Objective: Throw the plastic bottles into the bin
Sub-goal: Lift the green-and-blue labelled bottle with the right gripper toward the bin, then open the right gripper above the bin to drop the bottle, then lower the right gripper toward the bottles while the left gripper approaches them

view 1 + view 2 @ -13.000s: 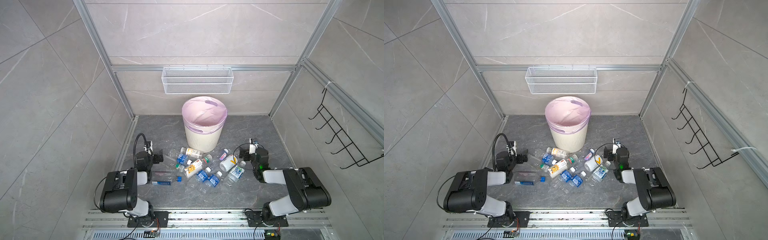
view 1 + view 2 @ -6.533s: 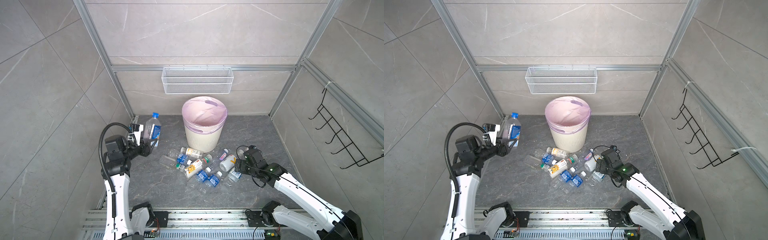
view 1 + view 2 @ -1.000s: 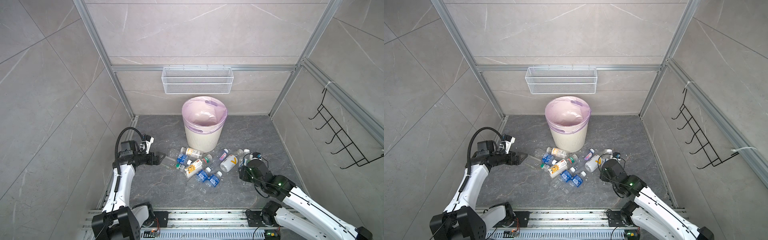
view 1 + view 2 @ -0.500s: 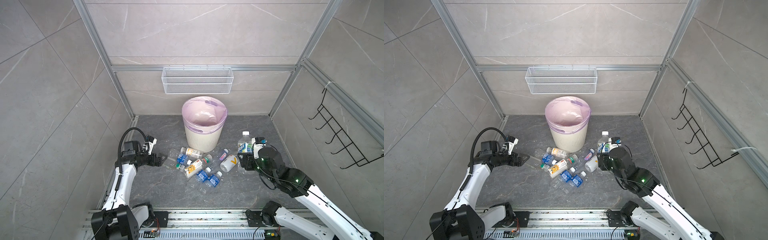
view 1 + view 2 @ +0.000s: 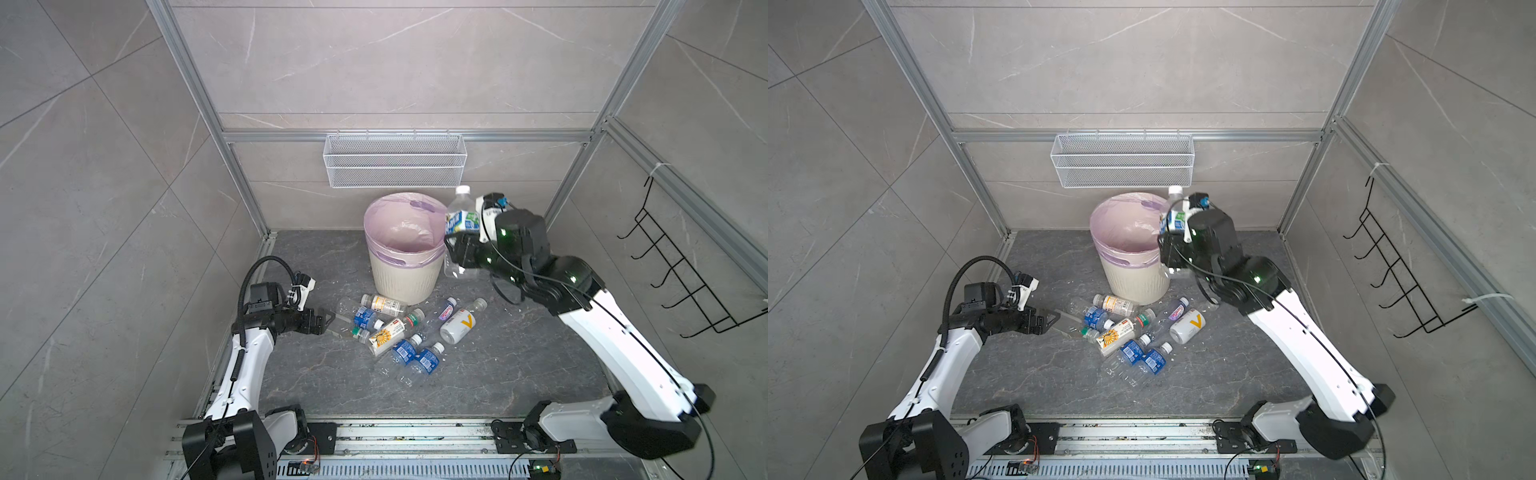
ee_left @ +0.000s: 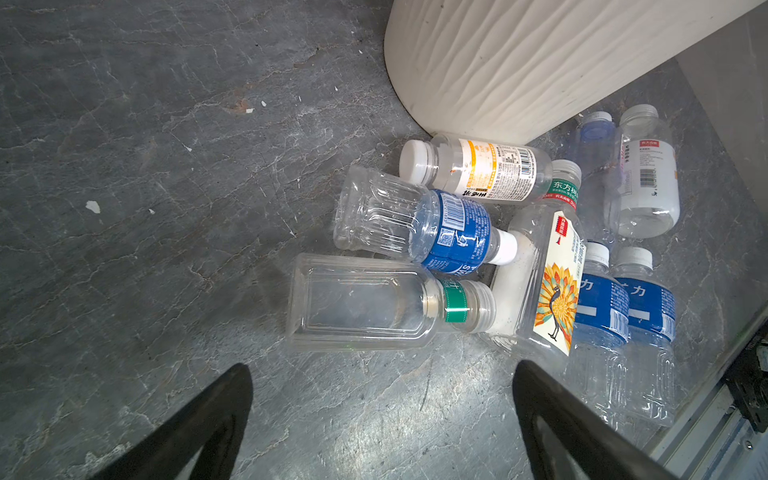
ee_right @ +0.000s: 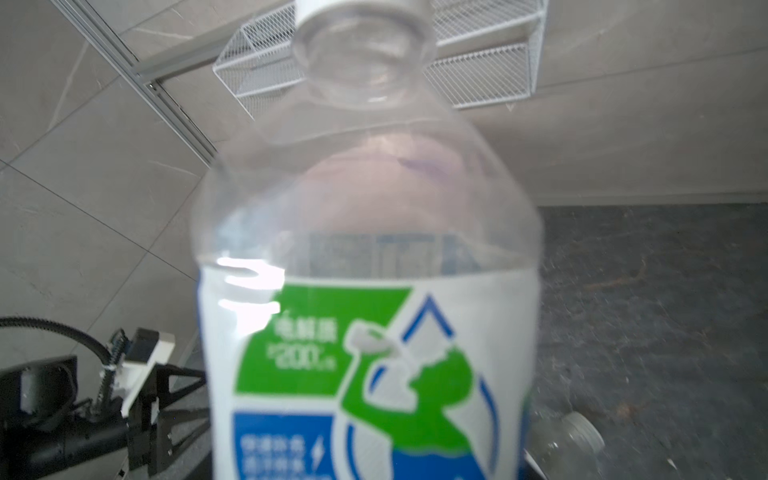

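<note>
R gripper [image 5: 457, 253] clamped on upright white-cap water bottle [image 5: 461, 218], held up just beside bin [image 5: 401, 278] rim. L gripper [image 5: 329, 322] wide open, empty, low beside bottle pile [image 5: 399, 328] in front of bin.

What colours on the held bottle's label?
White bottle label with green and blue graphics; clearest in the right wrist view.

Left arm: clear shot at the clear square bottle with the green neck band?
Probably yes. The left gripper is open and just short of the clear square bottle, which lies at the pile's near edge, bare floor between. The blue-label bottle lies close alongside, so one finger may nudge it.
</note>
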{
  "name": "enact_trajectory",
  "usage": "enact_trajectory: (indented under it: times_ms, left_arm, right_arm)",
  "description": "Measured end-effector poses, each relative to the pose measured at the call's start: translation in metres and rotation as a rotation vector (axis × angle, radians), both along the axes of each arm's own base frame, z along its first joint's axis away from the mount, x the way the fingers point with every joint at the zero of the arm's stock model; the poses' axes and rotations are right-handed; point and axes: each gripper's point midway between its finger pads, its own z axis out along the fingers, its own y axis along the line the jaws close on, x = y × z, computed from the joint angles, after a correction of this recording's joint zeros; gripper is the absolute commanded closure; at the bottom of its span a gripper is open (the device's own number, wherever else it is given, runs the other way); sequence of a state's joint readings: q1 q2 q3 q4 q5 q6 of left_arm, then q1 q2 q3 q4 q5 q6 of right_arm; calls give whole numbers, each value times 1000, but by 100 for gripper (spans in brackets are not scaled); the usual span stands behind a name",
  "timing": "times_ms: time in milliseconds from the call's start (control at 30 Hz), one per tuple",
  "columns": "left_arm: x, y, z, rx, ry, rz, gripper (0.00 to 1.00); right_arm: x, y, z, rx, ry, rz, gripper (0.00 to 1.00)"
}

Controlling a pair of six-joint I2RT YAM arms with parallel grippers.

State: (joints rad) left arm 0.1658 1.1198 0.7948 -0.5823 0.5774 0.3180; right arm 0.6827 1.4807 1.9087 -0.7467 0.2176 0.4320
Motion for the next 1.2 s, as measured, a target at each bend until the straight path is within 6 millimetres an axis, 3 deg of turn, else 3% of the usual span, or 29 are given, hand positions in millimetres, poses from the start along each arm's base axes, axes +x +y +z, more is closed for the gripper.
enact_trajectory:
  times_ms: [67, 100, 167, 233, 367, 433, 567, 767, 867, 967, 1200]
  left_arm:
    - [-1, -1, -1, 1, 3, -3, 0]
    - [-1, -1, -2, 1, 5, -3, 0]
    - [-1, -1, -3, 3, 8, -3, 0]
    - [0, 0, -4, 9, 11, -1, 0]
    - [0, 1, -5, 22, 10, 2, 0]
    - [-1, 1, -4, 24, 7, 1, 0]
    - [-1, 1, -2, 26, -1, 1, 0]
    - [-1, 2, -2, 31, -4, -2, 0]
    - [-1, 3, -2, 45, -12, -4, 0]
    - [-1, 5, 0, 64, -25, -4, 0]
    - [-1, 6, -1, 100, -39, -19, 0]
  right_arm:
    - [32, 25, 21, 22, -41, 2, 16]
    - [47, 36, 27, 26, -54, 2, 5]
    - [83, 56, 38, 41, -93, -15, 1]
    - [108, 63, 34, 38, -110, -40, 1]
    - [127, 53, 5, -15, -57, -77, 1]
    - [123, 48, -6, -59, -15, -81, 1]
    - [92, 32, -19, -117, 37, -59, 1]
    - [41, -2, 13, -68, -27, -58, 1]
    - [22, -21, 13, -64, -38, -80, 1]
    - [10, -33, -4, -74, -16, -103, 1]
    - [-6, -50, -65, -123, 87, -138, 1]
